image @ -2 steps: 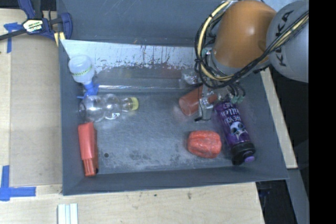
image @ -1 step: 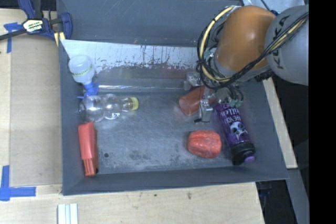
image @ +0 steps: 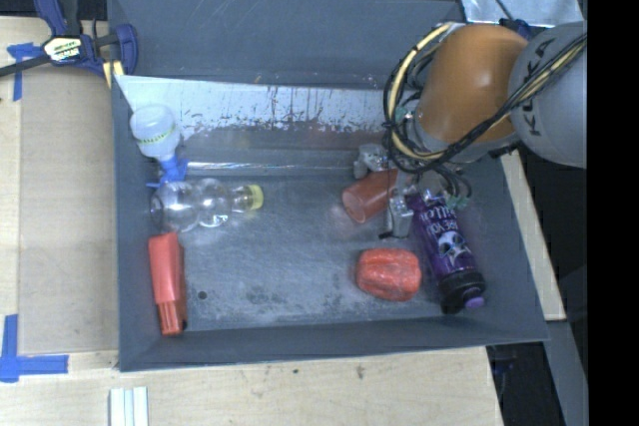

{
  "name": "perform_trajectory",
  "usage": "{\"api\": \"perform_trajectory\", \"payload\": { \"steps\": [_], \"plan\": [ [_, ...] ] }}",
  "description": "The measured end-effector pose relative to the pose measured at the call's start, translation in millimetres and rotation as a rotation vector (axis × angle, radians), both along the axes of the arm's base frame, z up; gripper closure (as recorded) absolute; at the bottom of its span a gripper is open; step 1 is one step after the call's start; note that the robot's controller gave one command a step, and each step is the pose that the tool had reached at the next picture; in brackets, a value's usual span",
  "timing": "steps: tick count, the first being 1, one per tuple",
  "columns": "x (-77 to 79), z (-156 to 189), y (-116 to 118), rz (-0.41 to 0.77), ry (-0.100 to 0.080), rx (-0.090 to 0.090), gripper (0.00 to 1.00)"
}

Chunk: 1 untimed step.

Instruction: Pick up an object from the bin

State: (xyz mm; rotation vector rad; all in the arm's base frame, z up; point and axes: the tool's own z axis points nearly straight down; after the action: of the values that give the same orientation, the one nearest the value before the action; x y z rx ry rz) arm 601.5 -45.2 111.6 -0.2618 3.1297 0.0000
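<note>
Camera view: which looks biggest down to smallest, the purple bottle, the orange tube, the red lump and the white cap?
1. purple bottle, largest.
2. orange tube and red lump: the tube is longer, the lump wider; too alike to rank.
3. white cap, smallest.

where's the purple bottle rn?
Camera view: the purple bottle lies along the right side of the bin, dark cap toward the lower right corner, with the red lump just to its left.
</note>
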Motion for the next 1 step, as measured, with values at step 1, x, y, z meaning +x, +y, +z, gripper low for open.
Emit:
{"api": "perform_trajectory", "payload": {
  "steps": [1],
  "plan": [
    [5.4,-12.5,-9.8,0.056,-0.004,0.001,1.00]
  ]
}}
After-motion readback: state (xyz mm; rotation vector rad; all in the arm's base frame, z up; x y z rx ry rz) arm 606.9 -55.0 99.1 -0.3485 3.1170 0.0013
